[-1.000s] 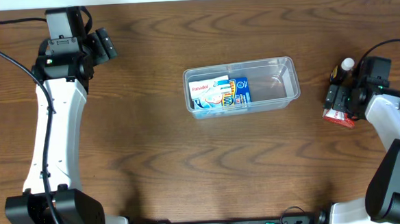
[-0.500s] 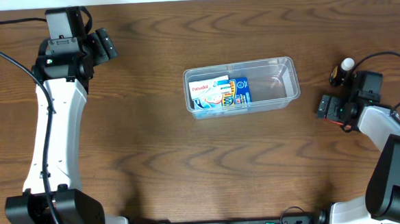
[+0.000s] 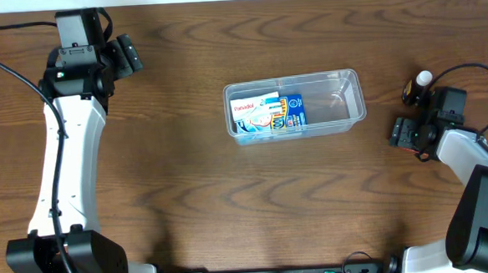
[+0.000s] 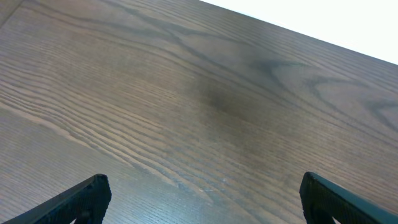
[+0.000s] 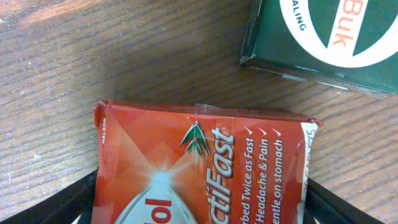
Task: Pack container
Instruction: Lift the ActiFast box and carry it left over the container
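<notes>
1. Overhead view:
   - The container (image 3: 334, 107) lies lengthwise on the wooden table (image 3: 188, 181), a little right of the middle and towards the far edge.
   - A blue and white box (image 3: 266, 115) lies flat in its left half. The right half shows only the clear bottom.
   - The left gripper (image 3: 127, 52) sits at the far left corner of the table, well apart from the container. Its jaw gap cannot be read from here.
   - The right gripper (image 3: 401, 133) is low over the table, right of the container and apart from it.
   - A sliver of red shows under the right gripper. A small dark item with a white cap (image 3: 423, 79) stands just behind it.

2. Left wrist view:
   - The left gripper (image 4: 205, 190) is spread wide. One black fingertip (image 4: 93, 193) sits in the lower left corner and the other in the lower right.
   - Nothing lies between them but bare table (image 4: 205, 93). The container is out of this view.

3. Right wrist view:
   - The right gripper (image 5: 200, 193) is closing around a red box (image 5: 205, 155), whose print reads "ActiFast".
   - The dark fingers (image 5: 78, 199) lie near the box's left and right edges.
   - The red box lies flat on the table (image 5: 124, 56).
   - A dark green box (image 5: 311, 37) lies near the red box's far right corner, with a strip of wood between them. The container does not show here.
</notes>
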